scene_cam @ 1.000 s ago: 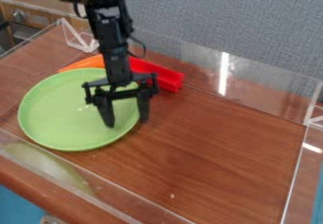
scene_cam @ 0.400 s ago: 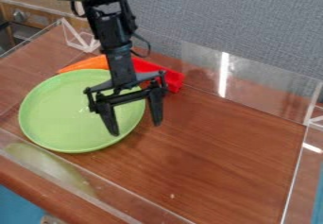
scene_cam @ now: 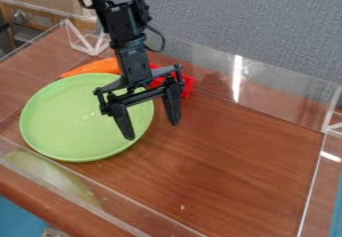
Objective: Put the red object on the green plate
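Note:
The green plate (scene_cam: 60, 116) lies on the left of the wooden table. Behind its far right rim, the red object (scene_cam: 185, 83) lies on the table, mostly hidden by my arm. My gripper (scene_cam: 150, 121) hangs open above the plate's right edge, pointing steeply down. One black finger (scene_cam: 123, 121) is over the plate and the other over the wood, with nothing between them.
An orange toy (scene_cam: 88, 69) lies at the plate's far rim, left of the red object. Clear acrylic walls (scene_cam: 267, 76) ring the wooden table (scene_cam: 241, 171). Bare wood spreads to the right and front.
The gripper has risen and shifted right, from over the plate to its right edge, and it has rolled a little. The jaws stay open and empty.

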You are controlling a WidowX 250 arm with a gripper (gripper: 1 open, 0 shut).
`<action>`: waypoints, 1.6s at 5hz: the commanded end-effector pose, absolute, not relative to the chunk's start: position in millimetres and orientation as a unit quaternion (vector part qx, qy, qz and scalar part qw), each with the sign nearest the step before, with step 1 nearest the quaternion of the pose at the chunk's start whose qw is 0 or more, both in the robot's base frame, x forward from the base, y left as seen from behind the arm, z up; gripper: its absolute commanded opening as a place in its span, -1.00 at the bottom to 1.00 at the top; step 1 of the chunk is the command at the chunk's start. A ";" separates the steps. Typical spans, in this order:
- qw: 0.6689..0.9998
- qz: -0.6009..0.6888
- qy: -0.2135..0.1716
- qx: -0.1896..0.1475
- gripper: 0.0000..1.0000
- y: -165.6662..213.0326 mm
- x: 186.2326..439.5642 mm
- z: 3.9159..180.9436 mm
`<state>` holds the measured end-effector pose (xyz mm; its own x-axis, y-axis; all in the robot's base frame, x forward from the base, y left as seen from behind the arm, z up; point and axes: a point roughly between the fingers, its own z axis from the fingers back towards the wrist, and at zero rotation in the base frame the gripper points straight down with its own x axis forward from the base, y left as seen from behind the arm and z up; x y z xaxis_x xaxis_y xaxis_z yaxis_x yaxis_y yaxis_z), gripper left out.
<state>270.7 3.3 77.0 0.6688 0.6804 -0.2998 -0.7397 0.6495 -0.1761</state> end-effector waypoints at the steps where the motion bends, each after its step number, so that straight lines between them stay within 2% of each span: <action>1: 0.912 0.374 0.084 -0.143 1.00 9.1 267.3 90.6; 2: 0.917 0.362 0.089 -0.139 1.00 17.0 262.6 88.0; 4: 0.907 0.388 0.089 -0.140 1.00 19.6 252.6 93.5; 6: 0.910 0.378 0.098 -0.135 1.00 28.7 260.3 95.3; 7: 0.911 0.378 0.103 -0.127 1.00 36.0 263.8 90.4; 8: 0.884 0.432 0.097 -0.153 1.00 41.3 274.6 96.5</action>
